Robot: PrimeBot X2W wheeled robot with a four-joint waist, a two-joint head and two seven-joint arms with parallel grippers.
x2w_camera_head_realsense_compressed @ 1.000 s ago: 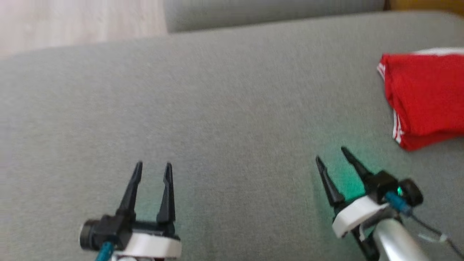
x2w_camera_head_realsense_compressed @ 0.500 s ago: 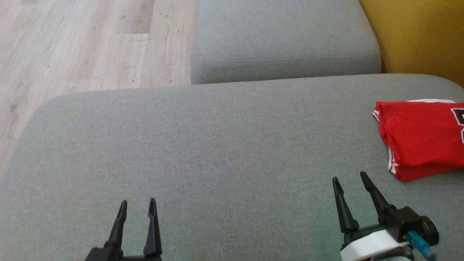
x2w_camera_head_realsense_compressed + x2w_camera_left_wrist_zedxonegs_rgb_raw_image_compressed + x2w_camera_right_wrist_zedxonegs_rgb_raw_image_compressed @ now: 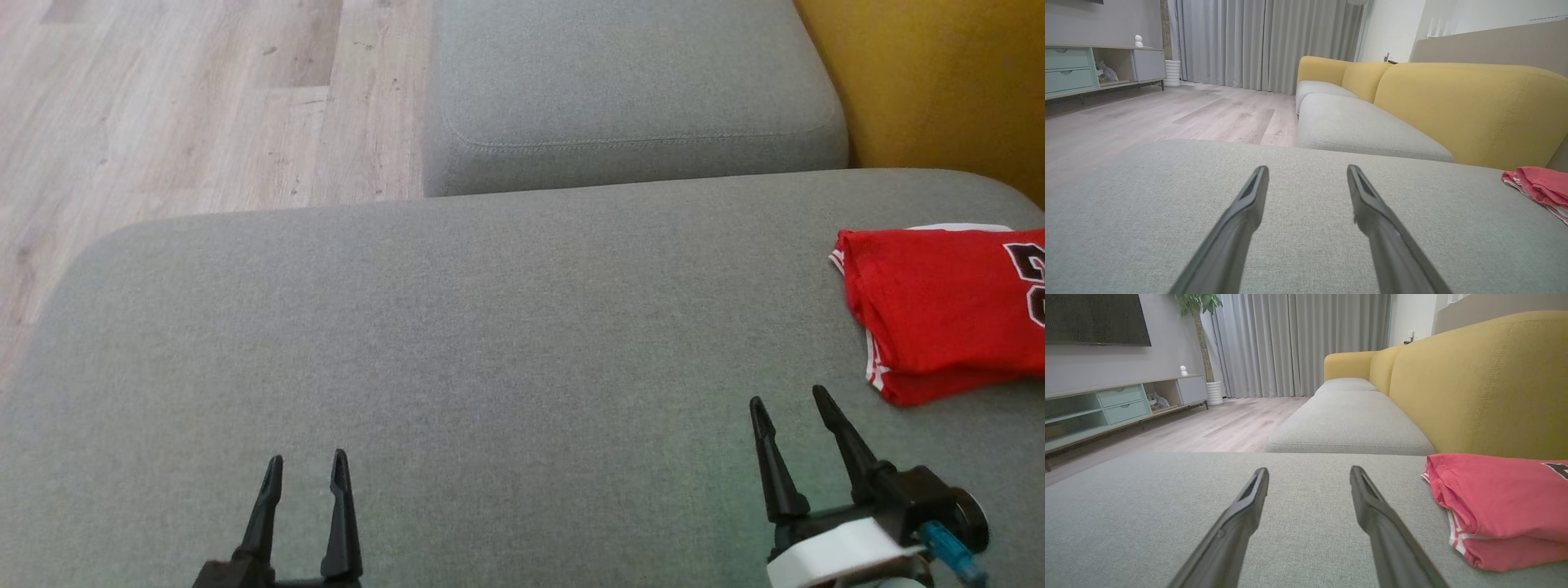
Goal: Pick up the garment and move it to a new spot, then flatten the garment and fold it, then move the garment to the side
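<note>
Grey woven fabric of a broad seat cushion spreads across the head view. Pale wooden floor lies beyond its far left corner, a second cushion of the same grey butts against its far edge, and a mustard-yellow backrest rises along the right. The garment is red with white striped trim and part of a dark number printed on it. It lies folded in a thick stack at the right edge of the seat cushion, near the backrest, and is cut off by the right side of the view. The left gripper sits at the lower left over bare cushion, its two dark fingers pointing away from the robot with a clear gap between them and nothing in that gap. The right gripper is at the lower right, fingers likewise spread and empty, leaning slightly leftward. The garment's near corner lies just ahead and to the right of its tips, apart from them. From the right wrist, the folded stack shows beside the right finger, its layered edges and white-striped hem facing the camera, with no finger touching it. Farther off in that view stand long grey curtains, a low cabinet with pale green drawers, a potted plant and a dark wall screen.
</note>
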